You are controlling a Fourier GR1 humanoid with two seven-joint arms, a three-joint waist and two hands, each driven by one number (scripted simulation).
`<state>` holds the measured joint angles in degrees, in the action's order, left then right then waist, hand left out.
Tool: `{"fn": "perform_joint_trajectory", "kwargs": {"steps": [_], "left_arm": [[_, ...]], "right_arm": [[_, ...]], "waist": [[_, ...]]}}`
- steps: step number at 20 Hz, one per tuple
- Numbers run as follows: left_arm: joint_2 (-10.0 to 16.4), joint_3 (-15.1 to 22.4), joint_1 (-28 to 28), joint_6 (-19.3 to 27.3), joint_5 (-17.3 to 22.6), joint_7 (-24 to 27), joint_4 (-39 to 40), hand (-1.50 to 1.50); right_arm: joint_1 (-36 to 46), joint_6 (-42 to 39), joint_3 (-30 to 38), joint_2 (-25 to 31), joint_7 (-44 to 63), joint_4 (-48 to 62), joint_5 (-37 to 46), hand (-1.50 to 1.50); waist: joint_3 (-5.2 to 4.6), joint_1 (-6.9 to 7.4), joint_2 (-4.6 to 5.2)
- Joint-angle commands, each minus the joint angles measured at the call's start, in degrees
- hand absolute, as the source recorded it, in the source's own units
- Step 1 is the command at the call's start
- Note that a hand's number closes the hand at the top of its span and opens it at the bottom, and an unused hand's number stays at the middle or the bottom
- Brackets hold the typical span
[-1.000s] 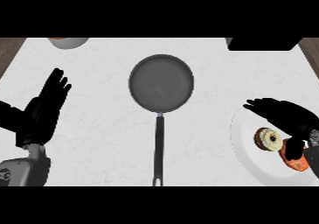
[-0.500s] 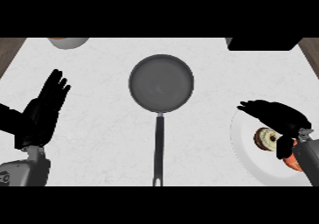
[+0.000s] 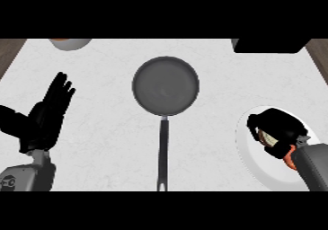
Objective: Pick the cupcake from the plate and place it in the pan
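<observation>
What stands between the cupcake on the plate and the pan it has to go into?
Nothing visible does. Only bare counter lies between the plate and the pan. The right hand curls its fingers over the cupcake, and the pan's handle points toward the view's lower edge, out of that path.

No legible text, labels, brands or numbers. One small round mark on the left forearm (image 3: 21, 176), lower left of the pan (image 3: 165, 85). Possibly a logo, unreadable.
</observation>
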<state>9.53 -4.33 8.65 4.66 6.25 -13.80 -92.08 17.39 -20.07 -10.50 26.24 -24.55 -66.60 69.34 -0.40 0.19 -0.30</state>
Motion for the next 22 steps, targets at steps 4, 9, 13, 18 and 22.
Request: {"fn": "perform_joint_trajectory", "kwargs": {"steps": [4, 9, 13, 18, 22], "left_arm": [[1.08, -1.56, 3.21, 0.2, 0.23, -3.55, -1.6, 0.0], [0.18, -1.71, 3.29, -0.6, -0.1, 0.53, 3.16, 0.0], [-0.16, 0.48, 2.59, -1.68, -0.53, -0.19, 2.2, 0.0], [-0.8, 1.58, 4.09, -2.2, -0.25, -1.06, 2.56, 0.0], [-1.35, 2.59, 4.55, -2.6, -0.59, -0.71, 3.43, 0.0]], "right_arm": [[4.12, -0.86, 2.92, -1.53, -3.77, 5.7, -0.97, 1.5], [1.24, 0.58, 3.16, -11.07, 10.05, -6.37, -0.69, 1.5], [4.73, 2.47, -1.57, -25.6, 28.97, -5.94, 1.33, 1.5], [13.36, 7.33, -6.28, -26.05, 45.43, -9.47, 4.54, 1.5], [22.95, 8.93, -10.42, -26.16, 59.54, -12.01, 7.69, 1.5]], "waist": [[0.42, 0.11, 0.33], [0.35, -0.61, 0.17], [0.24, 2.53, 0.16], [0.14, 5.33, -0.44], [0.03, 6.74, -0.45]]}}
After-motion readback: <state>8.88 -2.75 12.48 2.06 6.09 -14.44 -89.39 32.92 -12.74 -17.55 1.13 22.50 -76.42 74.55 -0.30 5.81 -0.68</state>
